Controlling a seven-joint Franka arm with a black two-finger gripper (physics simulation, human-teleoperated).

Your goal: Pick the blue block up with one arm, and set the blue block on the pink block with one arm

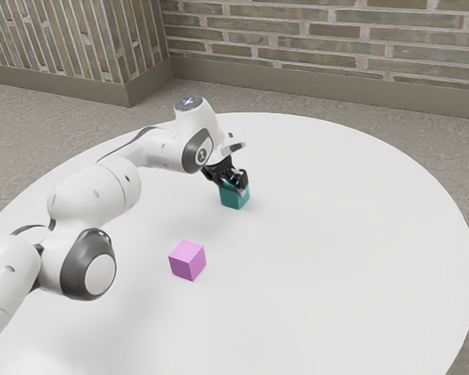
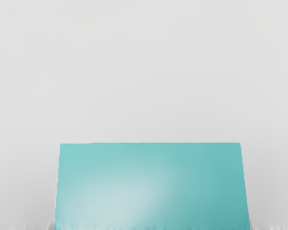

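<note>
Brick room, round white table (image 1: 359, 258).
Brown brick wall (image 1: 320, 31) at back, beige baseboard (image 1: 313, 84) along its foot; jutting brick corner (image 1: 70, 35) at exterior view's left; speckled grey floor (image 1: 55, 117); even, soft light.

arm (image 1: 94, 195): white rounded shells | joints (image 1: 96, 273): grey disc caps | claw (image 1: 234, 184): small, black

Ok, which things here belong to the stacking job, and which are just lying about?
Job:
- blue block, on the table
- pink block, standing apart from it
- tool, down at the blue block

Not part of it:
- round white table, only bearing both blocks
- brick wall behind
</note>
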